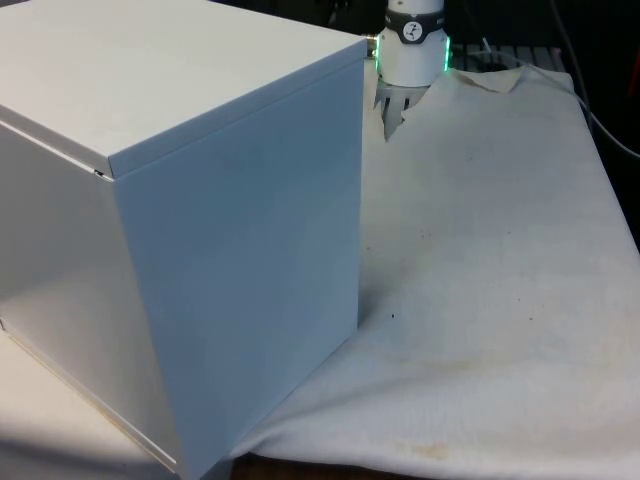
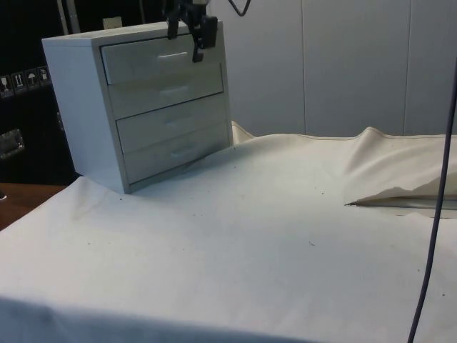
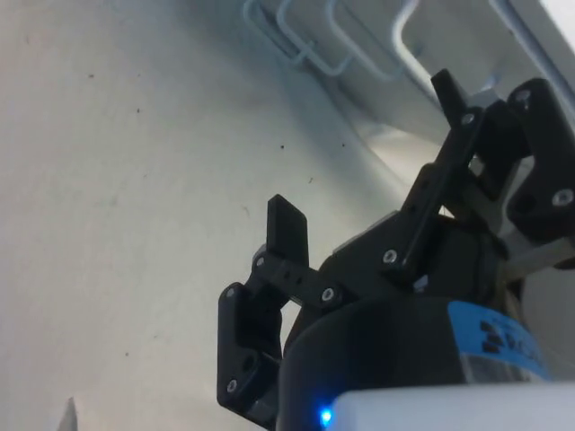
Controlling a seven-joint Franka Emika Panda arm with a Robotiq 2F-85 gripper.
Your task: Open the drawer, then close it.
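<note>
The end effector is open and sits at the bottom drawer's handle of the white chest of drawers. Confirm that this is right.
Not quite. The end effector is open, but it is up at the top drawer's handle of the white chest of drawers, not the bottom drawer's. The side view shows it beside the chest's upper edge, with three more drawers below it. In the wrist view its fingers stand well apart.

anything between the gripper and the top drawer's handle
Nothing. In the side view the gripper hangs just in front of the top drawer, beside its handle, with no object in the gap.
</note>
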